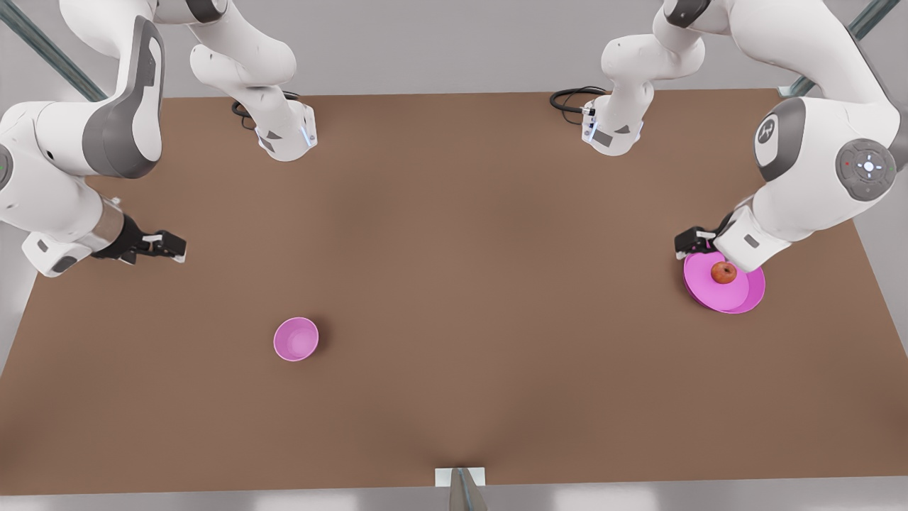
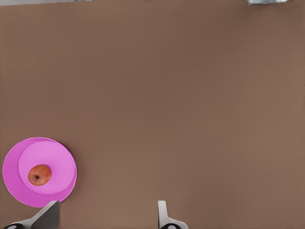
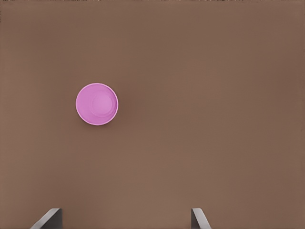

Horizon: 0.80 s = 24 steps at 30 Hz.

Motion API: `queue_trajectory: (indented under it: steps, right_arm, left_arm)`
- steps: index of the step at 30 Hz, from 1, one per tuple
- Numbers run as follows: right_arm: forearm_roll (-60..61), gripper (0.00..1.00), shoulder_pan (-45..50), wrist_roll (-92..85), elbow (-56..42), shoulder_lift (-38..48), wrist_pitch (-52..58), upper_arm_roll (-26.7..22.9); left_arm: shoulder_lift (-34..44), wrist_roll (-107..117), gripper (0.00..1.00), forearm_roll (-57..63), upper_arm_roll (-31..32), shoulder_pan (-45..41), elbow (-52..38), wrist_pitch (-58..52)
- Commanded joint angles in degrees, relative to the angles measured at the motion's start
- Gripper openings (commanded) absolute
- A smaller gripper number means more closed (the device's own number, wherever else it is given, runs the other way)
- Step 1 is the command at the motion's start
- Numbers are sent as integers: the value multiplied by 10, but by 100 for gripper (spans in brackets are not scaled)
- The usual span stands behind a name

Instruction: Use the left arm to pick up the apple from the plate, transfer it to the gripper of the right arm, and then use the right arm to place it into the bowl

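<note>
Brown table (image 1: 454,284) | apple (image 1: 723,272) rests on plate (image 1: 748,298), bowl (image 1: 296,339) well apart | my left gripper (image 2: 107,217) hovers released beside plate, should centre over apple before descending | right gripper (image 3: 126,218) released, waits.

A: Front view: the right-hand arm covers the far edge of the plate (image 1: 716,298); the left tool (image 1: 691,243) is half behind the wrist, finger gap unreadable there.

B: Left wrist view: fingers (image 2: 47,214) cut by the frame edge, spread wide.

A: Right wrist view: right tool's fingertips (image 3: 50,217) likewise cropped. Both arms run off the frame.
</note>
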State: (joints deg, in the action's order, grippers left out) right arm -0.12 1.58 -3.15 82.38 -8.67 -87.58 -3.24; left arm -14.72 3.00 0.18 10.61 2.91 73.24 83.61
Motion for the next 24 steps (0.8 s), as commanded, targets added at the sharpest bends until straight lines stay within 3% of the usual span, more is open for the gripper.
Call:
queue_trajectory:
  steps: [1,2,4,6,12,24]
  right_arm:
    - [0,100,0,-13,0,1,-22,0]
    - [0,100,0,-13,-1,1,-22,0]
    - [0,100,0,-13,0,1,-22,0]
    - [0,100,0,-13,0,1,-22,0]
    - [0,100,0,-13,-1,0,-22,0]
    - [0,100,0,-12,-4,-6,-28,0]
  left_arm:
    - [-2,-29,100,-1,0,3,0,30]
    - [2,-29,100,0,-16,3,27,51]
    - [28,-29,100,-1,-81,0,187,218]
    - [28,-29,100,-3,-103,3,265,313]
    - [14,-201,100,-64,-198,11,399,472]
    - [-78,-392,100,-87,-261,56,442,532]
